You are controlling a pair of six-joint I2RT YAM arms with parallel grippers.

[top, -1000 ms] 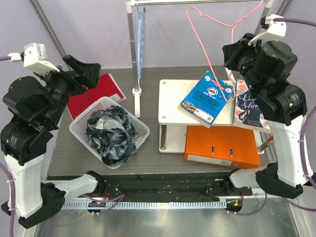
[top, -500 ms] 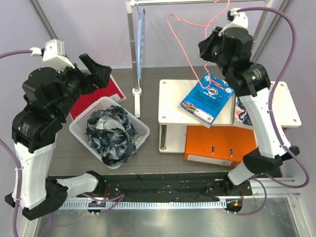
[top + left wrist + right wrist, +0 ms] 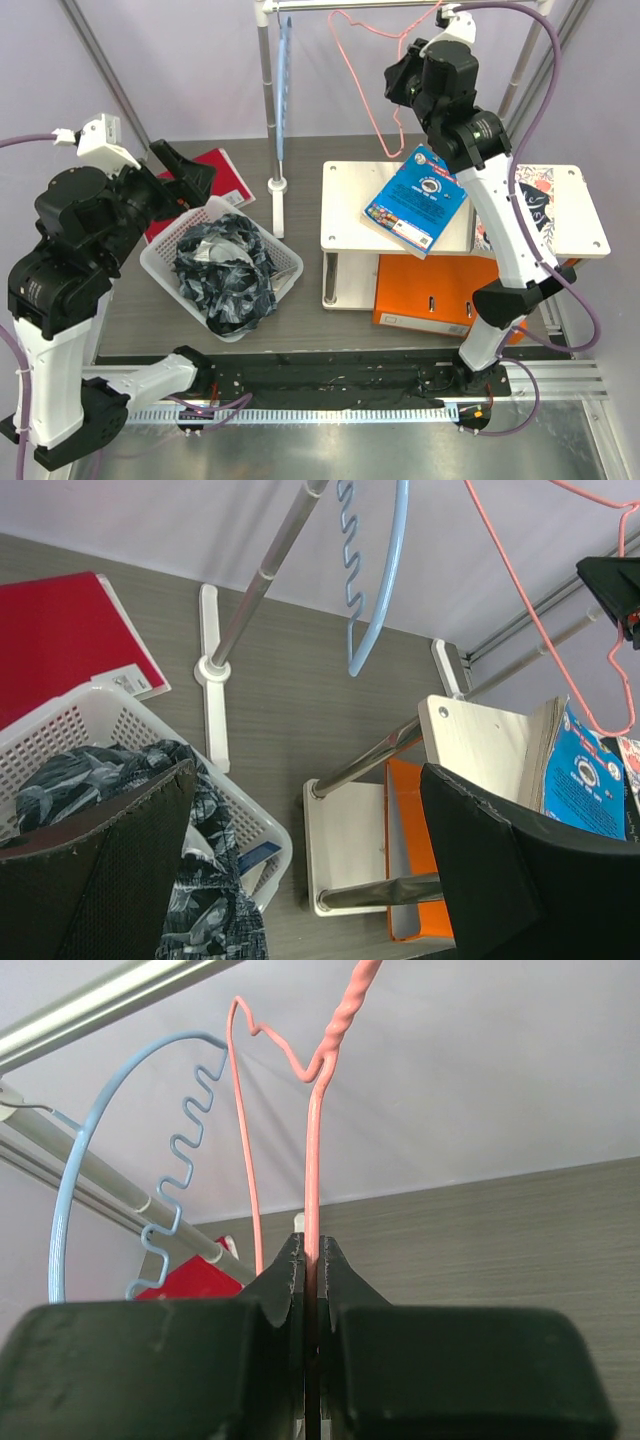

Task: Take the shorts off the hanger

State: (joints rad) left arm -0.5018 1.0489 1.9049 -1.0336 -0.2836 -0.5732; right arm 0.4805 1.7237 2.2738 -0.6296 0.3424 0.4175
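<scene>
Bright, even, diffuse light with faint soft shadows; only the close right fingers look slightly soft.

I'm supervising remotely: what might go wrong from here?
The right tool pinches only thin wire of the hanger, so it might twist or slip. It sits close to the blue hanger and may snag it. Its lower loop hangs near the blue book and might catch it.

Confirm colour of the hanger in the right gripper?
Pink-red, thin wire hanger; shows best in the right wrist view, clamped by the right gripper.
</scene>
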